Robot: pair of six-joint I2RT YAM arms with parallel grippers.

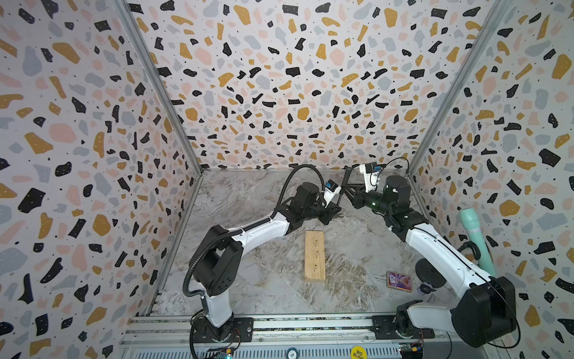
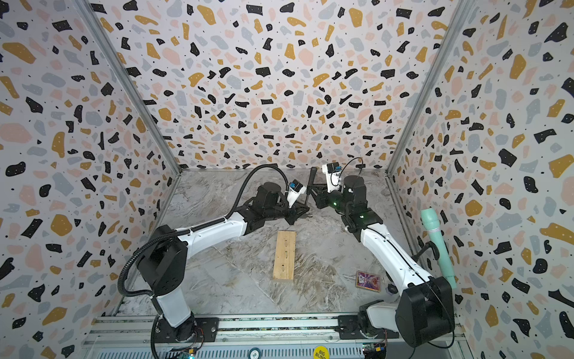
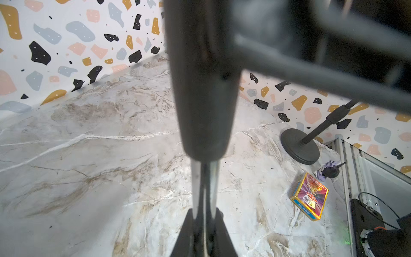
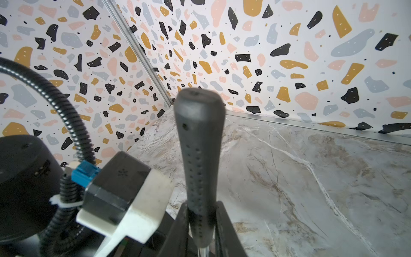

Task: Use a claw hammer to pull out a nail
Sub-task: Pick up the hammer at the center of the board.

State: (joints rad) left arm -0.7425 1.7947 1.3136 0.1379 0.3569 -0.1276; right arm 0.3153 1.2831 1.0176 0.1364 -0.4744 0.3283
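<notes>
Small claw hammer w/ silvery head, thin silvery shaft & black rubber handle was held roughly upright, handle end up, above the back ctr of the marble-patterned tabletop, btwn both arms. Right gripper was clamped narrow on the black handle. Left gripper was pinched tight on the silvery shaft below it. Pale rectangular wood block lay flat nearer the front, well apart from the hammer. Long mint-green cylinder stood tilted by the right wall. Small colourful card box lay near the right arm's base.
</notes>
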